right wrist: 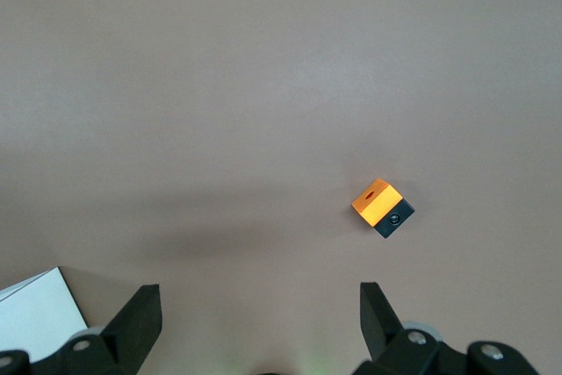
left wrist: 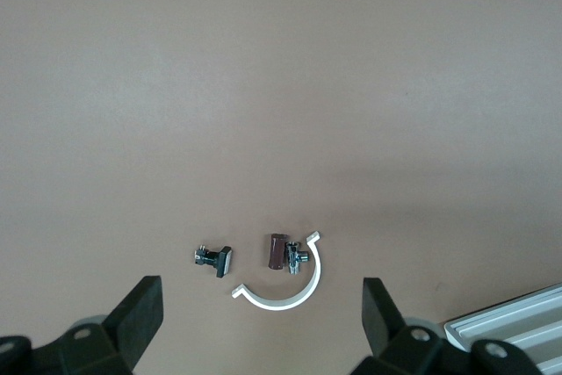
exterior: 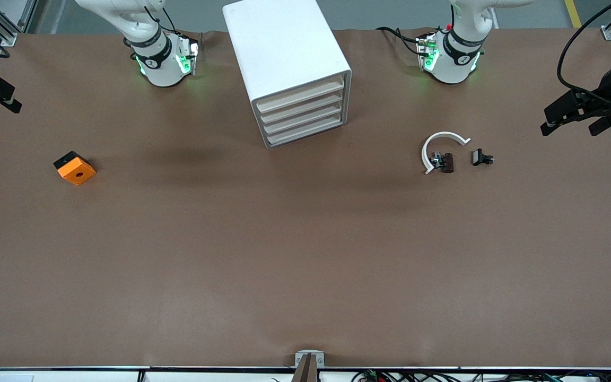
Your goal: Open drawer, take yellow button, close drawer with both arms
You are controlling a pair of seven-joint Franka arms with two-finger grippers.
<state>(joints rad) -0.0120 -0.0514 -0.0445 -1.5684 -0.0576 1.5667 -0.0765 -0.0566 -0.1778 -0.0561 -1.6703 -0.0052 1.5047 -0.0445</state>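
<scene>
The front view looks down from high across the bench (exterior: 305, 254), facing the two arm bases along its top edge, and takes in the whole surface with the white cabinet (exterior: 287, 69) between them. The left wrist view looks down from well above the bench; its own jaws frame the lower edge. It shares with the front view the white curved strip (left wrist: 285, 292) and a corner of the cabinet. The right wrist view looks down likewise, sharing the orange-and-black block (right wrist: 383, 207) and another cabinet corner.
</scene>
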